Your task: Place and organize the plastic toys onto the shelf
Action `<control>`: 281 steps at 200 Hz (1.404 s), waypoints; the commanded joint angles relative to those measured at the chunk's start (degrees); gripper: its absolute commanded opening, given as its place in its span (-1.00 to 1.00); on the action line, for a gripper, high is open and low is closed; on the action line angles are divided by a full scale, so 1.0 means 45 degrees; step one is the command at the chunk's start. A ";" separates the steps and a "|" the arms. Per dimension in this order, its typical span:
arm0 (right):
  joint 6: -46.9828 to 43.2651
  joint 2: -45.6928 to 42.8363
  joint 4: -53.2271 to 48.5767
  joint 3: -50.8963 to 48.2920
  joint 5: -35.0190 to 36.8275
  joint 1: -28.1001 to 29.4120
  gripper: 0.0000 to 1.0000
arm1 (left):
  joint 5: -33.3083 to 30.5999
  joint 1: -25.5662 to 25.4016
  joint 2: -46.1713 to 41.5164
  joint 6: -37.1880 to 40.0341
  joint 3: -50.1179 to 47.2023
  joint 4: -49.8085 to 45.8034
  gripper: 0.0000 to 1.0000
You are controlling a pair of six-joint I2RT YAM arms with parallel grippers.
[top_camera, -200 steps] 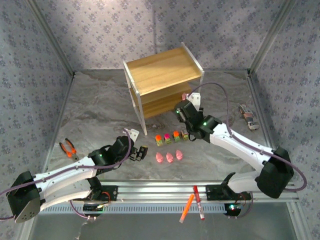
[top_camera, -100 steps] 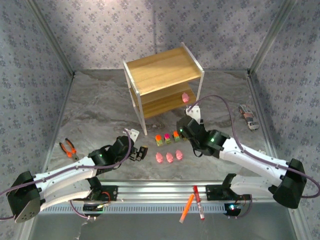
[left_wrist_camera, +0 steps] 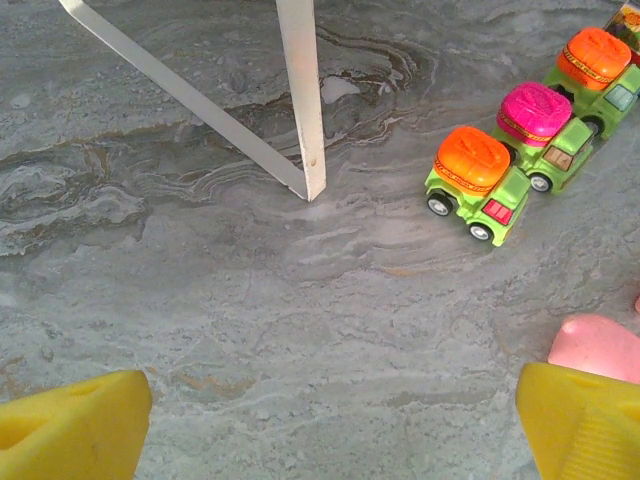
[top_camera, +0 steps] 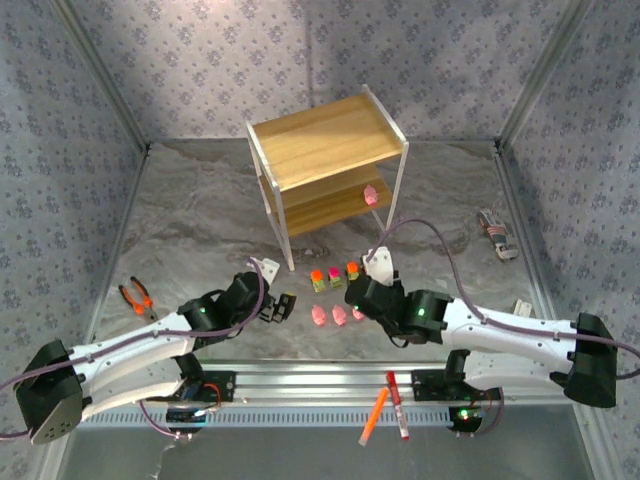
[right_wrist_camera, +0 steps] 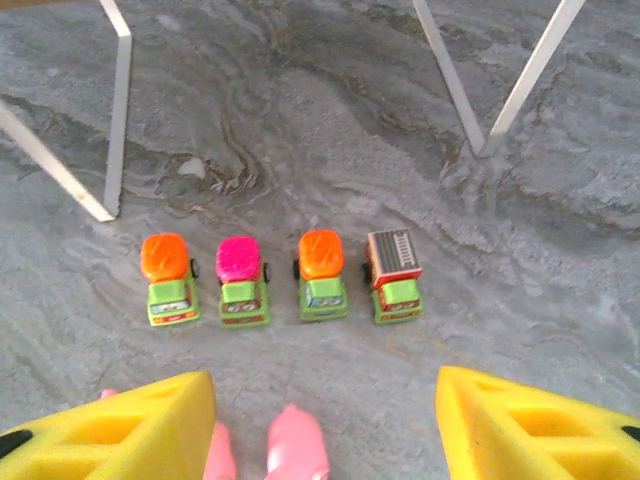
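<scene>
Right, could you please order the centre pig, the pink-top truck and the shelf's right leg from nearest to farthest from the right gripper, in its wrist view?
1. Centre pig, bottom edge, by the right gripper.
2. Pink-top truck, mid-frame, left.
3. Shelf's right leg, top right.

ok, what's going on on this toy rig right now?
Toy sorting, barely started. One pink pig sits on the lower board of the shelf. Four trucks stand in a row on the table in front of it, more pigs lined up nearer the arms. The right gripper hovers open and empty above them; the left gripper, also open and empty, is low beside the trucks.
</scene>
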 commanded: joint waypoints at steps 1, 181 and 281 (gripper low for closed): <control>0.1442 0.0213 -0.0814 -0.0279 0.0705 0.0588 0.22 | 0.0120 -0.0071 0.0031 0.0193 0.0372 0.0132 0.88; 0.2962 0.1721 0.1253 -0.1983 -0.1627 0.1676 -0.07 | -0.0029 -0.0071 0.0011 0.0169 0.0388 0.0040 0.88; 0.3395 0.2366 0.1280 -0.2281 -0.2203 0.1058 0.05 | 0.0011 -0.0071 0.0186 0.0173 0.0428 0.0054 0.88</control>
